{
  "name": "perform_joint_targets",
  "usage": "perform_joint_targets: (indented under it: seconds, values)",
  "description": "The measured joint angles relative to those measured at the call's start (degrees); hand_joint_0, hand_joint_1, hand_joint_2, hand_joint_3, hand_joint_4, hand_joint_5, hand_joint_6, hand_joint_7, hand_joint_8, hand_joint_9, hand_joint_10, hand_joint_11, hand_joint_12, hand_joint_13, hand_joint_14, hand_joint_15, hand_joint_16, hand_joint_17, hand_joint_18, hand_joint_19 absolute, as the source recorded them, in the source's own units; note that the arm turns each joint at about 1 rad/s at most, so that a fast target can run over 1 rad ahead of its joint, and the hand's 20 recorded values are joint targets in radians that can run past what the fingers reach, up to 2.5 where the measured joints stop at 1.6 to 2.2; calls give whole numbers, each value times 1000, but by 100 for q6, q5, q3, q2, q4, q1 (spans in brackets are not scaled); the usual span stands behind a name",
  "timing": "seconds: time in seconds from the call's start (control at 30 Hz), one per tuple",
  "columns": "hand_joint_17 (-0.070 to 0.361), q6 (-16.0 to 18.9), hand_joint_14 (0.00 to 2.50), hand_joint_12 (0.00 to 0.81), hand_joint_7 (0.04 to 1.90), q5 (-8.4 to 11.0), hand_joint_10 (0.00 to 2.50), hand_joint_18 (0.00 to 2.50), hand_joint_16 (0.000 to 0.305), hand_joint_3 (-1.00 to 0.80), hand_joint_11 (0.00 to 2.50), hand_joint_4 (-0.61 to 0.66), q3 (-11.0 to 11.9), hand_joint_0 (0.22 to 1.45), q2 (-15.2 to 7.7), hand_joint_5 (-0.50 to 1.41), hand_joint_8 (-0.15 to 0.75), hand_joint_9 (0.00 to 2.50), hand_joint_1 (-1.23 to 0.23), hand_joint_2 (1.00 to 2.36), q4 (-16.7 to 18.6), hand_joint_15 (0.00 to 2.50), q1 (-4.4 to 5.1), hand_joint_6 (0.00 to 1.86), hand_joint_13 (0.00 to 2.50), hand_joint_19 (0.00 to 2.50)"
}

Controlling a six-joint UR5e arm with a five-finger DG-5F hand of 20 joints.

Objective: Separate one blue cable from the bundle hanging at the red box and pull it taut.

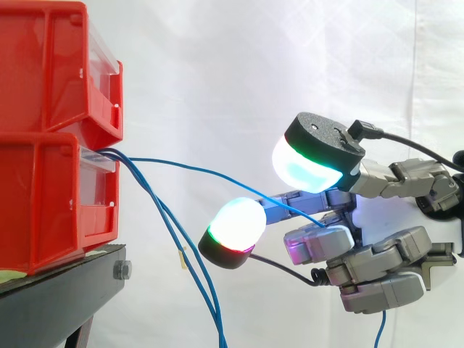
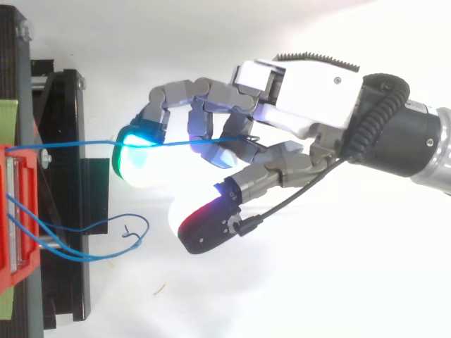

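Clearly the curled fingers [image 1: 319, 243] of the hand [image 2: 310, 98] pinch one blue cable [image 1: 203, 175], which sags slightly on its way to the red box [image 1: 51, 196]. The hold looks deep, but a harder pull could slip it free, or drag the hanging bundle [image 1: 199, 286] along.

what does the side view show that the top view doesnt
Side view: two stacked red bins, with the blue cable leaving the lower one and sloping down to the hand, while the other cables drop below the frame. Top view: the hand's back and wrist, and the other cables looping out sideways from the bin. Both: curled fingers holding the blue cable apart from the rest, and the black stand.
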Motion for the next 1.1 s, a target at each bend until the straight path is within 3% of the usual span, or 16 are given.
perform_joint_targets:
  seconds: [0.13,0.17,0.23,0.27,0.3,0.33,0.4,0.67,1.0,1.1]
  values:
    - [181,-22,2500,525,1053,4,2500,2217,81,-500,1081,161,-2,362,-3,-258,391,76,-700,1000,-11,768,1,502,1317,1349]
    - [183,-25,2500,515,1055,2,2500,2222,244,-500,1105,163,-5,356,-4,-256,401,73,-699,1000,-13,790,1,502,1319,1294]
    - [184,-25,2500,499,1057,0,2500,2227,245,-500,1167,163,-23,351,-6,-256,403,53,-704,1000,-11,802,0,502,1317,1218]
    - [179,-25,2500,496,1060,-2,2500,2214,239,-500,1231,121,-33,354,-5,-256,398,30,-732,1000,-9,823,-2,501,1292,1214]
    - [167,-25,2500,473,1051,-5,2500,2142,74,-500,1266,46,-42,379,-5,-258,373,0,-793,1000,-9,717,-5,502,1164,1407]
    - [168,-25,2500,471,1046,-10,2500,2129,75,-500,1282,26,-51,383,-5,-261,369,0,-817,1000,-10,739,-13,502,1126,1461]
    - [159,-25,2500,450,982,-15,2500,2130,71,-500,1403,-56,-59,418,-5,-268,342,0,-876,1000,-13,728,-25,502,943,1952]
    - [152,-20,2500,436,972,-56,2500,2073,68,-500,1394,-75,-67,442,-4,-265,330,0,-900,1000,-7,736,-124,503,911,1911]
    - [160,147,2500,458,995,-63,2500,2163,71,-500,1322,-29,-67,406,-2,-250,359,0,-805,1000,-15,686,-221,502,1019,1902]
    - [158,228,2500,459,1008,-58,2500,2168,70,-500,1316,-13,-68,412,-3,-243,363,0,-707,1000,-16,681,-246,502,1064,1813]
